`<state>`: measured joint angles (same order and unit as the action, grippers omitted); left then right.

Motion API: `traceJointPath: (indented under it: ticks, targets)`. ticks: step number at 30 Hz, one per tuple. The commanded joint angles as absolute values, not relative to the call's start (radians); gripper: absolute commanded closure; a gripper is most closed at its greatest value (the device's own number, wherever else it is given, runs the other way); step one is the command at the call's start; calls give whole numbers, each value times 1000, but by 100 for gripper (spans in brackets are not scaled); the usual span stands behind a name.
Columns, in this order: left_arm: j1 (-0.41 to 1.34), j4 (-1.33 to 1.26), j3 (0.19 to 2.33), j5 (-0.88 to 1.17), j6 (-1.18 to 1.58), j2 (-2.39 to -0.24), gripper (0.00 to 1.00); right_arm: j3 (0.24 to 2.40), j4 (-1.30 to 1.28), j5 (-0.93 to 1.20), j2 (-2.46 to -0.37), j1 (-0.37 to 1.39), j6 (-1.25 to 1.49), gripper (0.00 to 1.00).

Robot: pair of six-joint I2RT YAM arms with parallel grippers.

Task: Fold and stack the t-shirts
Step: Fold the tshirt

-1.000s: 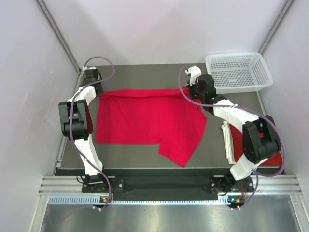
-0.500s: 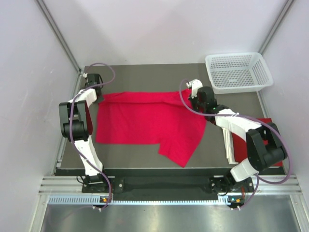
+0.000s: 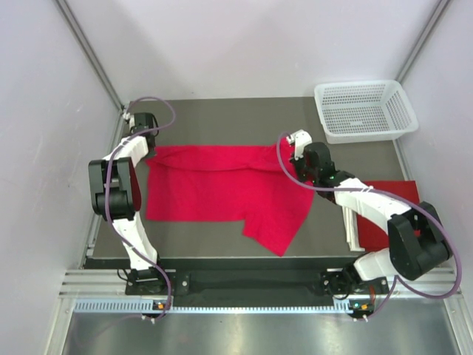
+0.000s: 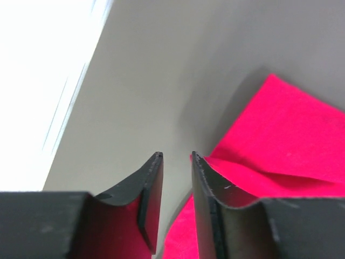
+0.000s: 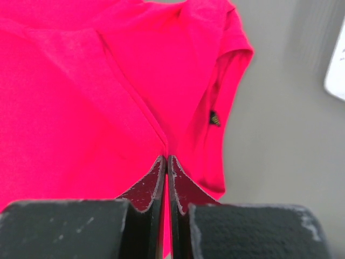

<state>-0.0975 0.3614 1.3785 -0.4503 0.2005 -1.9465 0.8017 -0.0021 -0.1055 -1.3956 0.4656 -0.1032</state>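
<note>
On the dark grey table (image 3: 222,118): your plain bright red short-sleeved t-shirt (image 3: 214,188) lies spread across the middle, one sleeve trailing toward five o'clock.
Left gripper (image 4: 177,156): at the shirt's ten o'clock corner, jaws standing apart. The cloth lies against one finger with nothing pinched at the tips, so this corner rests on the table unaided.
Right gripper (image 5: 166,157): at the two o'clock corner, beside the sleeve, jaws pressed together on a ridge of the red cloth. That pinch looks like your one live hold on the far edge.
Why the hold: the two far corners look like handles for a fold toward six o'clock. With only one gripped, the edge would likely travel skewed.
Three o'clock edge: a second red cloth (image 3: 371,234), apparently a folded t-shirt, lies under the right arm beside a white strip (image 3: 347,222). This is probably the stack's spot.
One o'clock corner: the white plastic mesh basket (image 3: 367,134) stands apart from the shirt.
</note>
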Motion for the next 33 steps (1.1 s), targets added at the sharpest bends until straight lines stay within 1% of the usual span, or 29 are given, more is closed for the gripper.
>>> traceJointPath:
  ticks: [1, 3, 6, 9, 11, 12, 15, 23, 33]
  targets:
    - [-86, 417, 1394, -567, 232, -1867, 66, 787, 2, -87, -1356, 498, -75, 100]
    - [-86, 446, 1429, -569, 258, -1862, 64, 772, -26, -94, -1355, 512, -69, 100]
    - [-87, 486, 1442, -487, 290, -1859, 65, 752, -40, -113, -1351, 514, -48, 100]
    - [-87, 472, 1413, -333, 304, -1841, 64, 746, -86, -156, -1339, 514, -20, 96]
    - [-89, 456, 1396, -248, 319, -1819, 65, 750, -121, -190, -1333, 512, 14, 96]
    - [-86, 450, 1375, -230, 324, -1813, 65, 765, -170, -224, -1328, 514, 35, 96]
    - [-86, 430, 1344, -180, 331, -1790, 65, 791, -241, -221, -1321, 514, 71, 98]
    - [-87, 440, 1324, -224, 345, -1850, 65, 778, -232, -288, -1368, 511, 94, 98]
    - [-87, 365, 1292, -230, 357, -1799, 59, 807, -232, -276, -1362, 508, 106, 99]
